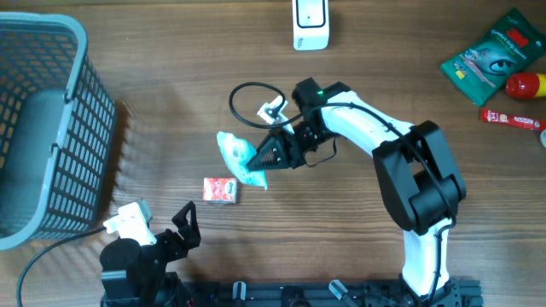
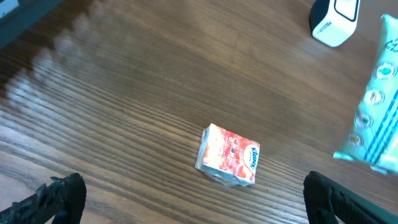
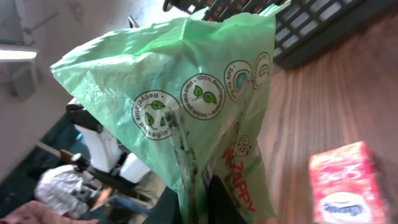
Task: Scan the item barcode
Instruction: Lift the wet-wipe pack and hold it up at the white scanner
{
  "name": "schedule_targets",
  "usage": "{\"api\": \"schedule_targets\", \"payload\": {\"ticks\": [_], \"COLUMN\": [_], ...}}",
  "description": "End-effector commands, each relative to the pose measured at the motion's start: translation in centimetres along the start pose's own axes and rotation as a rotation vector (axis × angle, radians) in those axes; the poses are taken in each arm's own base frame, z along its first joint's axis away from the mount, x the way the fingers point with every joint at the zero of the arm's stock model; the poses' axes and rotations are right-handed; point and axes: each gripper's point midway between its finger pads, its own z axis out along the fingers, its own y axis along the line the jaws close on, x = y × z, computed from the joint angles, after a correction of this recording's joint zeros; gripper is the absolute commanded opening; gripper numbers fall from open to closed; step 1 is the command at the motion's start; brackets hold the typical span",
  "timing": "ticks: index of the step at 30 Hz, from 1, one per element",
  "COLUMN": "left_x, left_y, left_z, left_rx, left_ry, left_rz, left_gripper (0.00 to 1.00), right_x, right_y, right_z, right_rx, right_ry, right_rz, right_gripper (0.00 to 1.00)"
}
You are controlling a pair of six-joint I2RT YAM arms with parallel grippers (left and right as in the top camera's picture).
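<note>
Over the worktop (image 1: 384,68), the right jaws clamp a green packet (image 1: 235,153); the left jaws gape wide near a red tissue pack (image 1: 220,190).

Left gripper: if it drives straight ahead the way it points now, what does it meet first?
Probably the small red tissue pack, lying straight ahead of the open left gripper. The white scanner sits farther off. Height is unclear, so it might pass over the pack.
</note>
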Motion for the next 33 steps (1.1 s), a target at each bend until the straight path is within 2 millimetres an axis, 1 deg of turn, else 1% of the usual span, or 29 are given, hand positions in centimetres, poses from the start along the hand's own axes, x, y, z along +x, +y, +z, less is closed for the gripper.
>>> {"api": "schedule_targets", "payload": {"ticks": [1,4,5,7,10,13,17,19,21,23,25,26,27,30,32,33], "left_x": [0.0,0.0,0.0,0.0,0.0,0.0,0.0,0.0,0.0,0.0,0.0,0.0,0.0,0.0,0.0,0.0], "left_y": [-0.3,-0.3,-0.3,-0.3,-0.3,-0.3,-0.3,-0.3,-0.3,-0.3,-0.3,-0.3,-0.3,-0.3,-0.3,-0.3], "left_z": [-0.1,-0.1,-0.1,-0.1,-0.1,-0.1,-0.1,-0.1,-0.1,-0.1,-0.1,-0.1,-0.1,-0.1,-0.1,-0.1], "left_rx": [0.017,0.017,0.017,0.017,0.017,0.017,0.017,0.017,0.017,0.017,0.017,0.017,0.017,0.017,0.017,0.017], "left_ry": [-0.002,-0.003,-0.003,-0.002,-0.003,-0.003,-0.003,-0.003,-0.003,-0.003,-0.003,-0.003,-0.003,-0.003,-0.003,-0.003], "left_rz": [-0.002,-0.002,-0.002,-0.002,-0.002,-0.002,-0.002,-0.002,-0.002,-0.002,-0.002,-0.002,-0.002,-0.002,-0.002,-0.002], "left_gripper": [1.0,1.0,1.0,1.0,1.0,1.0,1.0,1.0,1.0,1.0,1.0,1.0,1.0,1.0,1.0,1.0], "right_x": [-0.4,0.7,1.2,1.9,3.1,4.4,6.1,6.4,6.0,5.1,4.0,3.4,2.6,0.6,-1.1,-1.8], "right_y": [2.8,4.4,5.4,6.4,7.9,9.2,10.3,10.9,11.3,11.2,10.0,9.1,7.5,3.4,-2.7,-5.3], "right_z": [1.0,1.9,2.3,3.1,4.2,4.8,4.6,4.3,3.8,2.9,1.5,0.6,-0.7,-3.8,-8.1,-10.6], "right_rx": [-0.057,-0.064,-0.066,-0.077,-0.1,-0.116,-0.116,-0.114,-0.106,-0.084,-0.041,-0.008,0.045,0.206,0.525,0.703], "right_ry": [-0.03,-0.011,-0.001,0.02,0.052,0.073,0.078,0.074,0.066,0.055,0.06,0.067,0.076,0.081,0.079,0.056], "right_rz": [0.019,0.07,0.081,0.094,0.081,0.044,0.062,0.016,-0.076,-0.182,-0.306,-0.362,-0.383,-0.289,-0.094,-0.009], "right_gripper": [0.04,0.04,0.05,0.04,0.04,0.04,0.04,0.05,0.04,0.05,0.04,0.04,0.04,0.04,0.05,0.04]}}
